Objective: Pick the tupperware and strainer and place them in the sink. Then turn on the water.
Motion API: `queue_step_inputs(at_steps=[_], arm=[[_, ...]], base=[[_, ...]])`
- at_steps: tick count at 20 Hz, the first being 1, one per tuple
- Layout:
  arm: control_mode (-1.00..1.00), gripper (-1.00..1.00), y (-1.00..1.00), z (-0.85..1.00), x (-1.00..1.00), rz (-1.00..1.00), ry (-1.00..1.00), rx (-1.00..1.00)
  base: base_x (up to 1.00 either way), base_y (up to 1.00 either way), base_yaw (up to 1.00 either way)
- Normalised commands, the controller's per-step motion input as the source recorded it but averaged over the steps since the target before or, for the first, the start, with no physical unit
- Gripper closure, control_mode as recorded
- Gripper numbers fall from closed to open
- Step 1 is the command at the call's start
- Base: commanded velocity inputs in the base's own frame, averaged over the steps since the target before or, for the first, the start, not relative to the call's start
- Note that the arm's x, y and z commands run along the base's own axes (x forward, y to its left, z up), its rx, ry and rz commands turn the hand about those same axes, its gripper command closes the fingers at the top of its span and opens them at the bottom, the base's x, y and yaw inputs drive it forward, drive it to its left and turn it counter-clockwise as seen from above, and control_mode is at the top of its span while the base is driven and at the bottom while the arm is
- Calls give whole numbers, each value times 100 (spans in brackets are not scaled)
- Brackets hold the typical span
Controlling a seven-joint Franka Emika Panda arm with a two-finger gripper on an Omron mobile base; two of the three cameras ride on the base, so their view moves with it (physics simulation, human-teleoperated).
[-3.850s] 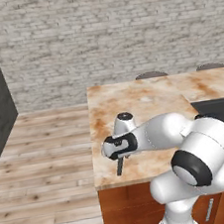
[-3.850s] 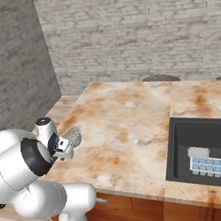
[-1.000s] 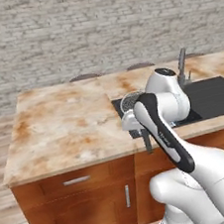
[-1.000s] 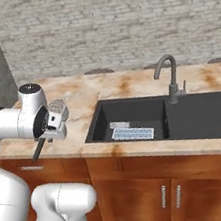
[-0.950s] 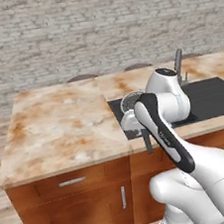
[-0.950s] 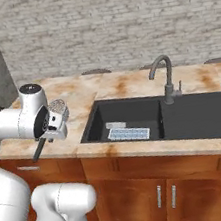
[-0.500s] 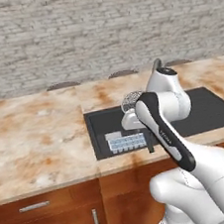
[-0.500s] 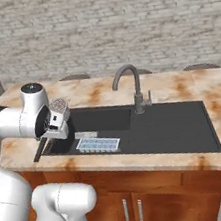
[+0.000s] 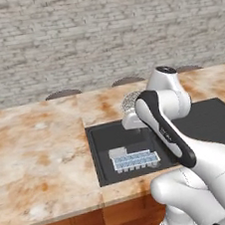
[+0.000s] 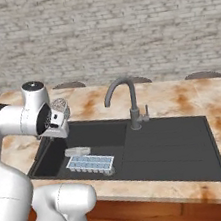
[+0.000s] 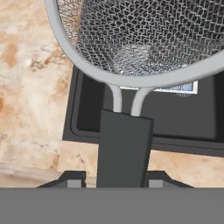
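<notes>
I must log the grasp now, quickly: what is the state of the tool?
Tool: closed on the dark handle of the strainer, held over the sink.

No text, label, brand, number or sign can be read anywhere in these views.

Sink point(image 10: 168, 144) right half bare; tupperware point(image 10: 90, 165) on left basin floor (faucet point(image 10: 126, 102) behind).
</notes>
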Motion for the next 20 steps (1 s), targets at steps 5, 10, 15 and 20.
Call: queue_step_inputs(at_steps=[5, 10, 15, 20], arm=[[-100, 100, -4, 0, 0, 2, 0, 0], [-100, 100, 0, -11, 23, 0, 3, 0], [-100, 100, 0, -81, 88, -3, 20, 2], [-100, 100, 0, -56, 69, -7, 7, 3]], base=[[2, -3, 1], [0, 0, 0], [0, 0, 0], [0, 0, 0]])
